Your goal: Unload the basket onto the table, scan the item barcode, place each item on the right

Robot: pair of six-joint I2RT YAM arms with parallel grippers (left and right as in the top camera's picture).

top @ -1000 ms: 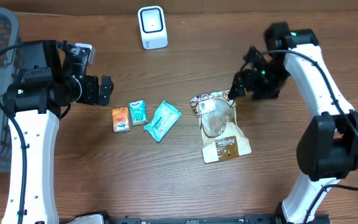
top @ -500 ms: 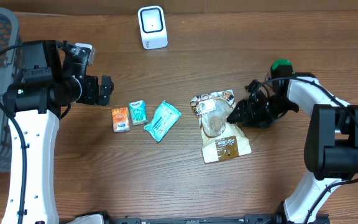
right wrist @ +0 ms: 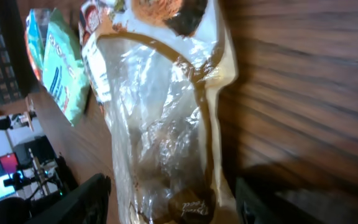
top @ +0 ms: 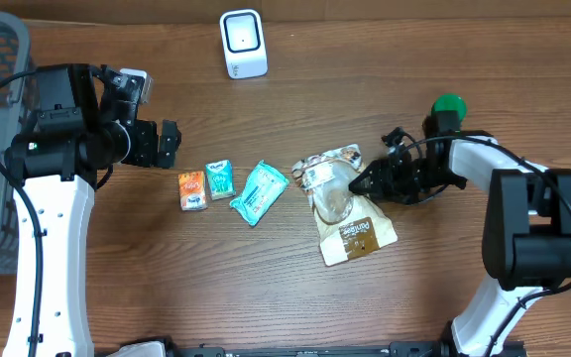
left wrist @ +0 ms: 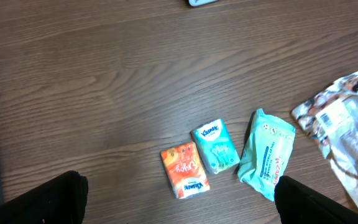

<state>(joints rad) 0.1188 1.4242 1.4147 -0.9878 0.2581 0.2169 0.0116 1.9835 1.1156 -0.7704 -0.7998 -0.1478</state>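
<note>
The clear-and-tan plastic snack pouch (top: 350, 203) lies flat on the wooden table (top: 266, 288), its long axis slanting toward the robot (brown label end nearest). The right fingers (right wrist: 82, 202) stand apart astride its right edge. The left fingers (left wrist: 48, 199), spread wide, hang well away.

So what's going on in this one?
The right end effector is down at the table, its fingers on either side of the brown-and-clear snack bag. Whether they have clamped it is not clear. The left end effector hangs open off to the side, holding nothing. An orange tissue pack, a teal tissue pack and a wipes pack lie beside the bag. Nothing is at the white scanner yet.
</note>
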